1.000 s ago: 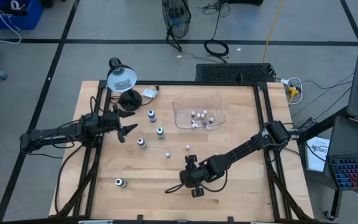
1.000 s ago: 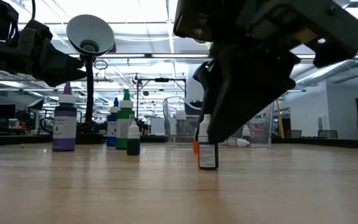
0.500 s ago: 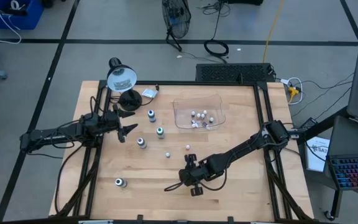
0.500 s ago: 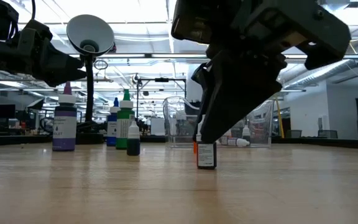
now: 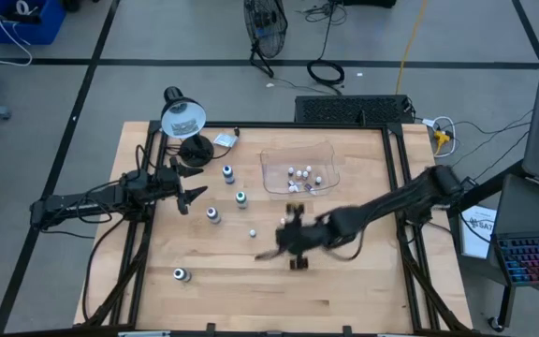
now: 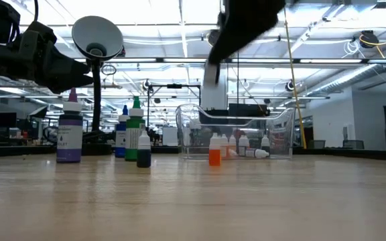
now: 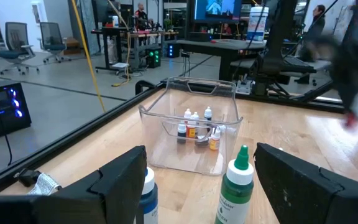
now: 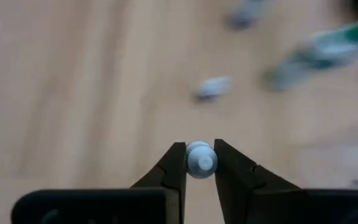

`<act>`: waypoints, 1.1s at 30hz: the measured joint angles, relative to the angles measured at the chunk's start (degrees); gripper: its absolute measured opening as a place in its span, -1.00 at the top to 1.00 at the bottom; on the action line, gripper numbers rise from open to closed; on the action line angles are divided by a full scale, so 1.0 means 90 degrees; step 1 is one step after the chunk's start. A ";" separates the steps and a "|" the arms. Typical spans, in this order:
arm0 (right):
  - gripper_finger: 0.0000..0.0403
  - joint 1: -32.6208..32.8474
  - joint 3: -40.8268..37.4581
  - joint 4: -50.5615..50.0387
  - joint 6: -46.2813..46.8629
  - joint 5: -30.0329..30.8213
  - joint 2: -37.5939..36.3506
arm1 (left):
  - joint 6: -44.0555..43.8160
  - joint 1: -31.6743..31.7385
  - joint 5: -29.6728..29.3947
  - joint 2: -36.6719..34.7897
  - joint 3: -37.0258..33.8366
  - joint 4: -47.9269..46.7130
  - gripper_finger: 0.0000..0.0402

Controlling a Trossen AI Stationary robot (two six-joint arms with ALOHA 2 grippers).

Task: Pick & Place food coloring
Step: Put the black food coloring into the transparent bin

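The left claw hangs idle with its jaws apart, the blue- and green-topped bottles just ahead of it. The right claw has shut on a small whitish bottle and lifted it off the tabletop — where it stood a second ago is now bare. It swings toward the clear tray — likely the drop comes next. Behind: a desk lamp and workshop benches.
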 joint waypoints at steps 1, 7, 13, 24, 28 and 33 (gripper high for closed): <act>0.77 -0.0107 0.0000 -0.0171 -0.0007 0.0246 -0.0256 | 0.0000 0.0000 -0.0001 0.0000 -0.0001 -0.0001 -0.48; 0.77 -0.1167 0.0000 -0.1019 0.0336 0.0942 -0.1381 | 0.0000 0.0000 -0.0001 0.0000 0.0000 -0.0001 -0.48; 0.77 -0.2543 -0.0019 -0.1991 0.0518 0.0850 -0.1402 | 0.0000 0.0000 -0.0002 -0.0001 0.0000 0.0002 -0.48; 0.77 -0.4131 -0.1855 -0.0259 0.0459 -0.0594 -0.1332 | 0.0000 -0.0001 0.0000 -0.0001 -0.0001 0.0002 -0.48; 0.77 -0.4306 -0.2379 0.0216 0.0458 -0.1086 -0.1330 | -0.0001 -0.0001 -0.0001 -0.0001 -0.0001 0.0002 -0.48; 0.77 -0.4307 -0.2840 0.0765 0.0447 -0.1107 -0.1337 | 0.0000 0.0000 0.0000 0.0000 -0.0001 0.0002 -0.48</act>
